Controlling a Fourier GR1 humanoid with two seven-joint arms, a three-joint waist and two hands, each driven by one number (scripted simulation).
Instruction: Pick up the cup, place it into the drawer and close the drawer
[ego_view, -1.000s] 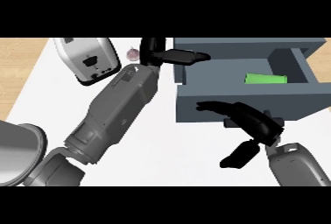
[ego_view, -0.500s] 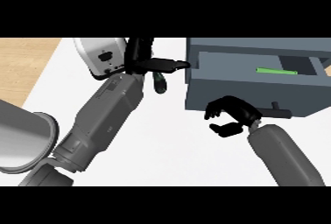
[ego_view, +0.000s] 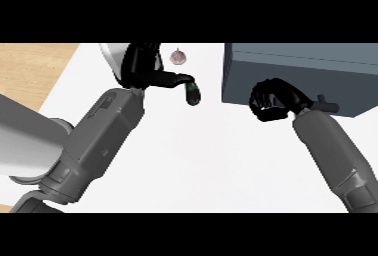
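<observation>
The grey box-shaped drawer unit (ego_view: 303, 75) stands at the upper right of the white counter top (ego_view: 214, 160), and its front face looks flush, with no open compartment in sight. The cup cannot be seen anywhere, so one cannot tell where it is. The black right hand (ego_view: 272, 100) is against the drawer front with its fingers curled in, holding nothing visible. A small dark handle (ego_view: 327, 106) sticks out just beside its wrist. The black left hand (ego_view: 151, 75) is at the upper left with relaxed fingers, one pointing right. Behind it lie a white object (ego_view: 113, 57), mostly hidden, and a small pinkish round thing (ego_view: 178, 57). A strip of wooden floor (ego_view: 29, 70) shows at the far left.
</observation>
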